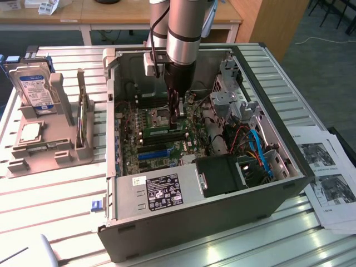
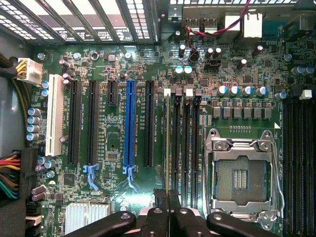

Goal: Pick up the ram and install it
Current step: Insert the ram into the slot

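Observation:
The ram point(image 2: 168, 143) is a thin green stick seen edge-on, standing in line with the outermost memory slot, beside the black memory slots point(image 2: 185, 148) on the motherboard point(image 2: 113, 148). My gripper point(image 2: 168, 200) has its two dark fingers pressed close together over one end of the ram's upper edge. In the exterior view the ram point(image 1: 158, 132) lies low along the board inside the open computer case point(image 1: 194, 217). There the gripper point(image 1: 177, 118) reaches straight down onto the ram's end nearer the exterior view's right.
A blue expansion slot point(image 2: 130, 123) and the open CPU socket point(image 2: 242, 177) flank the memory slots. A black fan shroud point(image 1: 222, 173), a drive cage point(image 1: 231, 92) and cables crowd the case's right. A hard drive point(image 1: 36, 89) stands in a grey holder outside; papers point(image 1: 325, 172) lie at right.

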Robot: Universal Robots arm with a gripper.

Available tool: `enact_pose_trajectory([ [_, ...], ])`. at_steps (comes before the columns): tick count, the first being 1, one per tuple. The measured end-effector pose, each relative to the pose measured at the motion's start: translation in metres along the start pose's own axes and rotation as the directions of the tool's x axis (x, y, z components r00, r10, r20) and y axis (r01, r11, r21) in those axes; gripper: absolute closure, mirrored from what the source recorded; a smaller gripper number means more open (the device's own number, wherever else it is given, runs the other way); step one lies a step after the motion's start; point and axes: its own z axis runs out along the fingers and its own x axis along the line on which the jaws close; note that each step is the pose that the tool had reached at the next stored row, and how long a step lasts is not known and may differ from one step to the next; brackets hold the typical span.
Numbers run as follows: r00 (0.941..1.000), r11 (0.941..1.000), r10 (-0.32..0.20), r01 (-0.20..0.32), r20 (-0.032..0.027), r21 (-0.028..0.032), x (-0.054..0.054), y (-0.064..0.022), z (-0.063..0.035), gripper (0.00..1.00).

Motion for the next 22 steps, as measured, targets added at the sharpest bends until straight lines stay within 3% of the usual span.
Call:
enact_pose_trajectory([
  [22,1.0000,1.0000,0.000,0.000,-0.0001,-0.0001,0.0004,-0.0002,0.0043,0.88],
])
